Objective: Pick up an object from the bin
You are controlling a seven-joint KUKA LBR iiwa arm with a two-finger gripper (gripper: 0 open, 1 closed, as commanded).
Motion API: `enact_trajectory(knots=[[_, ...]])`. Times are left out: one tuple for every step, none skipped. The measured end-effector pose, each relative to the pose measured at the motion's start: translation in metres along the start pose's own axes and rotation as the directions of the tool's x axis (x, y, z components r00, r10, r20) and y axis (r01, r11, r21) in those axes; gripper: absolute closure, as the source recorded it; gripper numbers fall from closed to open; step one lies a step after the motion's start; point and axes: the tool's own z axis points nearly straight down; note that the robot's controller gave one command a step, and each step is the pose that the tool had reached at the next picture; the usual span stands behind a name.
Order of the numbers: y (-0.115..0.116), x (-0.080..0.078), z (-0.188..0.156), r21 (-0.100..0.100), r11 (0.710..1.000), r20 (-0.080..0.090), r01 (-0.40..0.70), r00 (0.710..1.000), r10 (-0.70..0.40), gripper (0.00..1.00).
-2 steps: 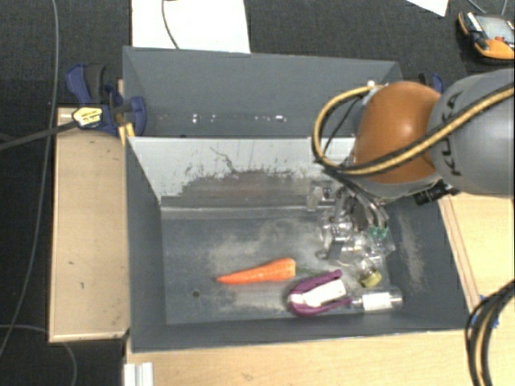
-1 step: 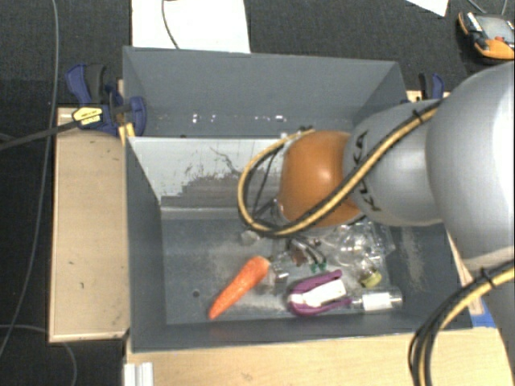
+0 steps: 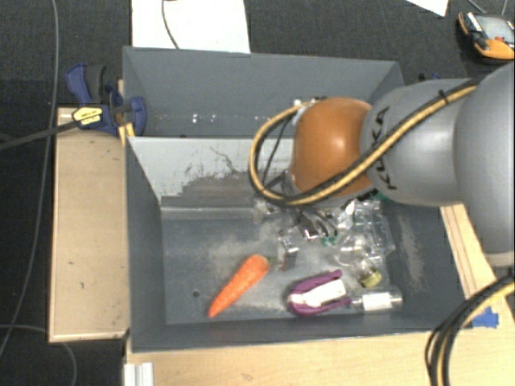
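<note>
Our pincer (image 3: 294, 238) hangs low in the grey bin (image 3: 201, 95), under the arm's orange cover and looped cables. We cannot tell whether it is wide or narrow. The orange carrot (image 3: 239, 284) serves as our landmark: the pincer sits just beyond its thick end, up and to the right of it, close but apparently not touching. The carrot lies flat on the bin floor with its long axis on a diagonal, the thick end towards the pincer and the tip pointing away, down and to the left. We judge it the nearest clear candidate, so a grasp would call for a short shift along that diagonal and closing across the carrot's width. To the right of the carrot lies a purple and white oblong thing (image 3: 318, 293). Farther right rests a small pale cylinder (image 3: 378, 301), and up from there is some crumpled clear plastic (image 3: 368, 230).
</note>
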Motion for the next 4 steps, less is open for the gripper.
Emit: enact_trajectory(knots=[[0.009,0.034,0.01,-0.005,0.992,-0.009,0.13,0.992,-0.13,0.0],[0.023,0.043,0.04,-0.001,0.978,0.001,0.206,0.978,-0.206,0.0],[0.032,0.052,0.039,-0.005,0.978,-0.003,0.206,0.979,-0.206,1.0],[0.032,0.052,0.039,-0.005,0.979,-0.003,0.206,0.979,-0.206,1.0]])
